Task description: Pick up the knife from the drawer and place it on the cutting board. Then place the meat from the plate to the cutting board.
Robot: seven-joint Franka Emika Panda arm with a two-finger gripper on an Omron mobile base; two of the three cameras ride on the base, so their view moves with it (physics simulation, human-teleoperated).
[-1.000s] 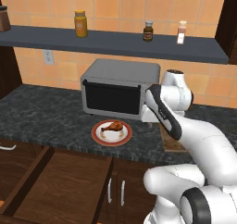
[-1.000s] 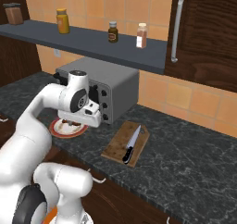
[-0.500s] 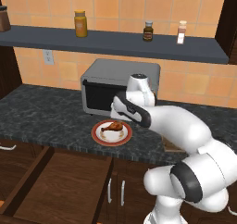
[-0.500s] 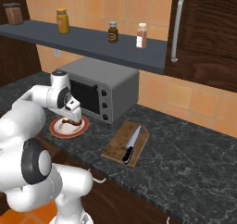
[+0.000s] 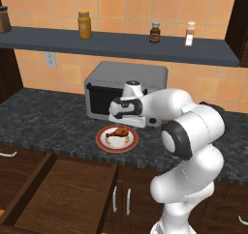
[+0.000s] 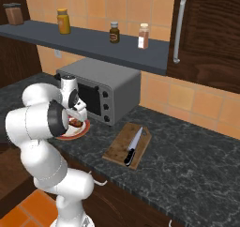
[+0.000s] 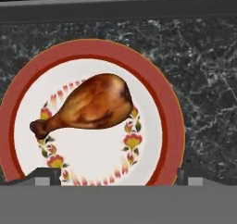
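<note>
Dark marbled counter (image 6: 187, 160) runs along an orange tiled wall, with a grey microwave (image 5: 126, 90) at the back and a shelf (image 5: 116, 43) of spice jars above it. Plate (image 5: 116, 138) sits on the counter just in front of the microwave, meat (image 7: 88, 108) lying in its middle, bone end toward the left of the hand view. Gripper (image 5: 121, 125) hangs right above the plate, pointing down at the drumstick. Fingertips (image 7: 46, 176) sit far apart at the bottom of the hand view, one on each side of the plate, so the gripper is spread wide, nothing pinched, not touching the meat. Cutting board (image 6: 127, 145) lies on the counter to the right of the microwave, well apart from the plate. Knife (image 6: 133, 145) rests on the board, black handle toward the counter's front edge, blade toward the wall. Drawer (image 5: 63, 192) is pulled out below the counter, under the plate.
</note>
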